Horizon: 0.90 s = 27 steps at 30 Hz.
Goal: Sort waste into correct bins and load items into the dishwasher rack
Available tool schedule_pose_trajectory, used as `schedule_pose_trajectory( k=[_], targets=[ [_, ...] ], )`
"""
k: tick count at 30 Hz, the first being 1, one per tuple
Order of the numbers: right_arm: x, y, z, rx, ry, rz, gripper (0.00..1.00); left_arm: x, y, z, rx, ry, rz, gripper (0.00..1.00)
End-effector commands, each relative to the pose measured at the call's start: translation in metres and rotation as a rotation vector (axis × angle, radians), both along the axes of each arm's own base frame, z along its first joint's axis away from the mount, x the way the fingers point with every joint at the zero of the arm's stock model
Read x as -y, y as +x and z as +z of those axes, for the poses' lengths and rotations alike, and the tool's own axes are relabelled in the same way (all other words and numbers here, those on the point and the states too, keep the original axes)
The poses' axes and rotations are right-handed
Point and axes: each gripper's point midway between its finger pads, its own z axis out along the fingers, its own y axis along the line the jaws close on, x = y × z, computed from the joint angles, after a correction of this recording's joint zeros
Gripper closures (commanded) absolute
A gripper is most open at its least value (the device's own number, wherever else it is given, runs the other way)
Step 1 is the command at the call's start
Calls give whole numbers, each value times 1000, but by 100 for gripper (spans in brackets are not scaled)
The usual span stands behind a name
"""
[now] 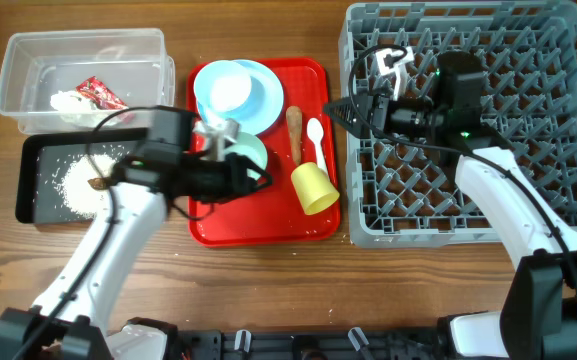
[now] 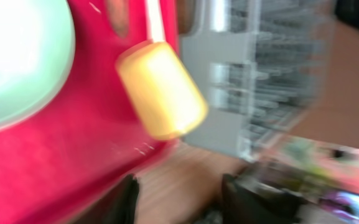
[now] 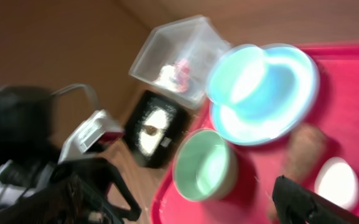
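I hold left gripper point(image 1: 253, 178) over centre-frame tray point(image 1: 268, 228), jaws released, likely lining on cup point(image 1: 314, 188); right gripper point(image 1: 340, 110) jaws spread, empty.

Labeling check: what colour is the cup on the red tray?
Yellow; the cup shows best in the overhead view.

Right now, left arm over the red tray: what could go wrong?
1. The yellow cup lies on its side near the red tray's right edge; a nudge may roll it off.
2. The carrot stick lies close beside the white spoon; closing on one could drag the other.
3. The left gripper is above the green bowl, the right gripper over the rack's left part; both reaching for the tray might clash.
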Motion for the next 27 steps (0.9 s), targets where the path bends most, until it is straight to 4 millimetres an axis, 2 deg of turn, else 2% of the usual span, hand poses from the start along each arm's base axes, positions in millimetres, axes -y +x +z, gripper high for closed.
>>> schedule_pose_trajectory(
  k=[1, 4, 5, 11, 13, 16, 20, 23, 25, 27],
  targets=[
    [15, 12, -9, 8, -135, -141, 0, -2, 21, -21, 260, 396, 6, 47],
    [34, 14, -1, 35, -218, -248, 0, 12, 24, -21, 419, 547, -67, 39],
    [56, 11, 16, 81, -299, -360, 0, 18, 23, -32, 491, 675, -143, 35],
    [108, -2, 48, 130, -391, -568, 0, 44, 19, -65, 492, 711, -235, 31],
    [118, -8, 51, 131, -408, -583, 0, 55, 24, -66, 524, 689, -233, 28],
    [123, -10, 44, 98, -420, -590, 0, 69, 28, -59, 574, 652, -229, 27],
    [123, -11, 43, 95, -421, -590, 0, 78, 22, -56, 596, 646, -248, 26],
    [123, -11, 43, 94, -421, -588, 0, 88, 18, -36, 662, 646, -246, 25],
    [123, -11, 43, 93, -419, -587, 0, 89, 12, -28, 708, 675, -281, 25],
    [123, -12, 43, 91, -421, -586, 0, 80, 6, -32, 690, 730, -296, 25]
  ],
)
